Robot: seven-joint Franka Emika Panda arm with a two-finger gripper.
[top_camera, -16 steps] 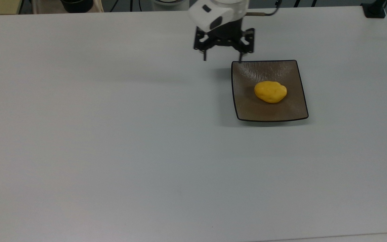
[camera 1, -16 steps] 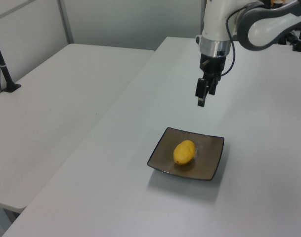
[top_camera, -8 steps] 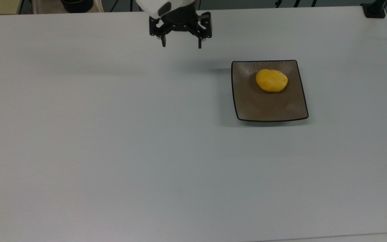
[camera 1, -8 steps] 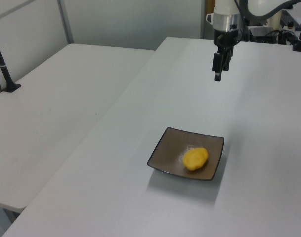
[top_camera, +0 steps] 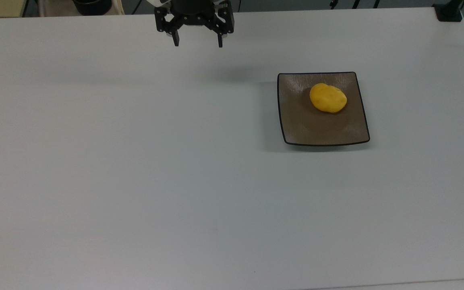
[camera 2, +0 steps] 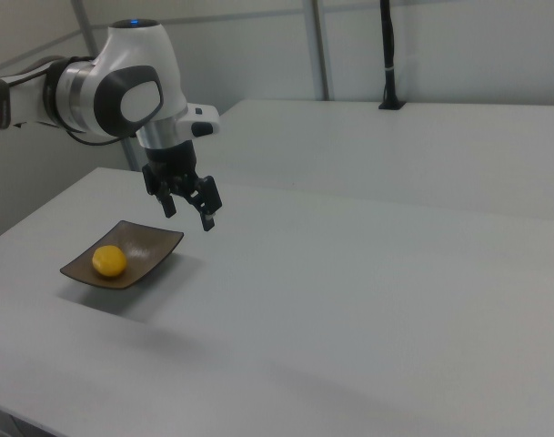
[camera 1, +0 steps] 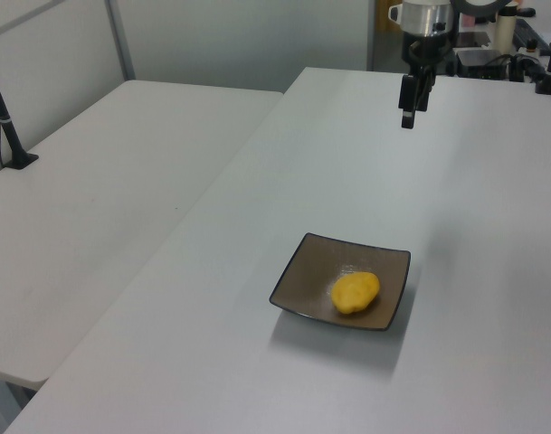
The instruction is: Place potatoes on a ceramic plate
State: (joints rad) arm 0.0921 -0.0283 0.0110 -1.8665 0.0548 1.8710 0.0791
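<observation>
Tool (top_camera: 197, 42): I'd pulled it up and away over the last sec; it went from beside the plate's near corner to the far edge of the surface (top_camera: 135, 161), off toward the top view's left. Fingers spread apart, nothing between them.
Tool, other views: hung high above the surface in the left view (camera 1: 408, 117); in the right view (camera 2: 189, 212) it sat just to the plate's right, raised, carrying nothing.
Potato (top_camera: 328, 98): lay on the plate, in the half nearer the arm, toward the top view's right. It had rolled from the plate's middle to that spot as I backed off, then shifted only slightly in the last half sec, so I judged it nearly settled.
Plate (top_camera: 296, 129): didn't move, sat flat on the surface, well apart from the tool.
Contact: potato touched the plate only; not at the rim.
Task read: I took placement as done, w/ the retreat under way.
Risk: potato's rounded, so it could roll again if bumped; I saw nothing near enough to do that.
</observation>
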